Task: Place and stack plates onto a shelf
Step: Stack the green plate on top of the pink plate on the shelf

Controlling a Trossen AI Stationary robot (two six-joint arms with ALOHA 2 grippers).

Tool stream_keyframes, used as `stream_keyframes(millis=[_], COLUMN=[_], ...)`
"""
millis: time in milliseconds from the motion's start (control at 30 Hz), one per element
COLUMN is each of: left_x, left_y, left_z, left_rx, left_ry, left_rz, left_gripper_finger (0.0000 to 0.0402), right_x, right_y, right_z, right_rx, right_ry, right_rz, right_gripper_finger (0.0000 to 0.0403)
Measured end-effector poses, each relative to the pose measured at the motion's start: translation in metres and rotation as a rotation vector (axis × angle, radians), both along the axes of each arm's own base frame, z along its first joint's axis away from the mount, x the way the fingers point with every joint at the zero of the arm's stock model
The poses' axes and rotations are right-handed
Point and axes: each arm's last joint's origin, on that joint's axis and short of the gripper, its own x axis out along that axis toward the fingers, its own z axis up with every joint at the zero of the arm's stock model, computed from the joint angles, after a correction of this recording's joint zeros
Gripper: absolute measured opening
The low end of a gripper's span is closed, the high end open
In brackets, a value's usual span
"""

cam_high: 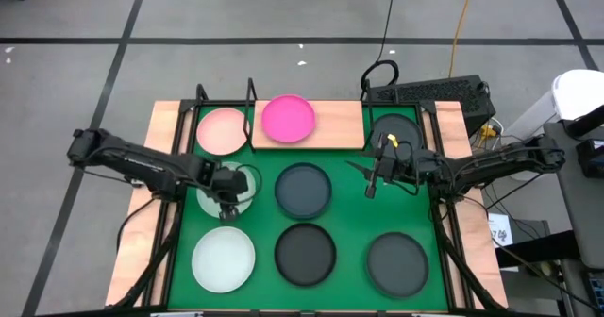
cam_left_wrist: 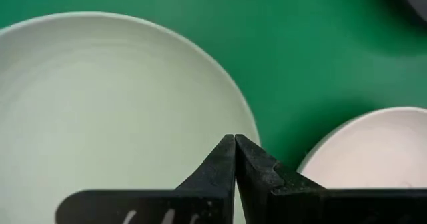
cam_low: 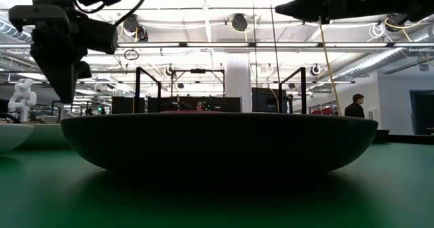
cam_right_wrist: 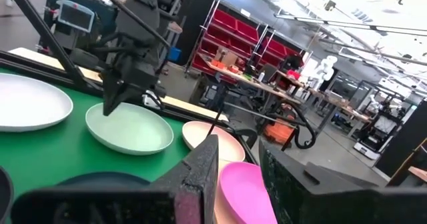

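On the wooden shelf (cam_high: 330, 128) at the far edge lies a magenta plate (cam_high: 288, 119). Seven more plates rest flat on the green mat: light pink, mint (cam_high: 247, 187), blue-grey (cam_high: 303, 189), dark (cam_high: 394, 128), white (cam_high: 224, 258), black (cam_high: 305, 254) and dark grey (cam_high: 397, 263). My left gripper (cam_high: 226, 211) points down, shut, just above the mint plate (cam_left_wrist: 100, 117); its tip (cam_low: 68, 96) stands clear of the plates. My right gripper (cam_high: 371, 187) hovers open and empty between the blue-grey and the dark far-right plate.
Black wire uprights (cam_high: 200, 98) stand at the shelf's left end and by the magenta plate (cam_high: 251, 95). A keyboard (cam_high: 429, 92) and cables lie beyond the far right corner. Bare green mat (cam_high: 349, 218) shows between the plates. A person (cam_low: 354, 106) stands far off in the room.
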Motion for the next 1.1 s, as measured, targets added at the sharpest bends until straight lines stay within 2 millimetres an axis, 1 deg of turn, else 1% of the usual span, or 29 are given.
stream_keyframes(millis=[100, 233, 433, 567, 667, 833, 933, 1000, 1100], left_x=[0.006, 0.010, 0.012, 0.015, 0.018, 0.022, 0.024, 0.025, 0.025], left_y=[-0.008, -0.015, -0.015, -0.017, -0.021, -0.023, -0.023, -0.023, -0.024], left_z=[-0.003, -0.008, -0.013, -0.022, -0.032, -0.050, -0.055, -0.056, -0.055], left_rx=[0.005, 0.042, 0.068, 0.065, 0.079, 0.100, 0.110, 0.108, 0.092], left_ry=[-0.030, -0.031, 0.000, 0.051, 0.103, 0.188, 0.209, 0.215, 0.214], left_rz=[-0.038, -0.056, 0.075, 0.119, 0.114, 0.117, 0.119, 0.132, 0.164], left_gripper_finger=[0.0036, 0.0084, 0.0161, 0.0192, 0.0199, 0.0200, 0.0198, 0.0186, 0.0139], right_x=[0.000, 0.000, 0.000, 0.000, 0.000, 0.000, 0.000, 0.000, 0.000], right_y=[0.000, 0.000, -0.001, -0.001, -0.001, -0.001, -0.001, -0.001, -0.001], right_z=[0.000, -0.002, -0.002, -0.002, -0.003, -0.003, -0.003, -0.003, -0.003], right_rx=[0.000, -0.001, 0.000, -0.001, -0.001, -0.001, -0.001, -0.001, -0.001], right_ry=[0.004, 0.017, 0.020, 0.025, 0.028, 0.034, 0.034, 0.034, 0.034], right_rz=[0.000, -0.004, -0.028, -0.028, -0.028, -0.028, -0.028, -0.028, -0.028], right_gripper_finger=[0.0091, 0.0091, 0.0091, 0.0091, 0.0091, 0.0091, 0.0091, 0.0091, 0.0091])
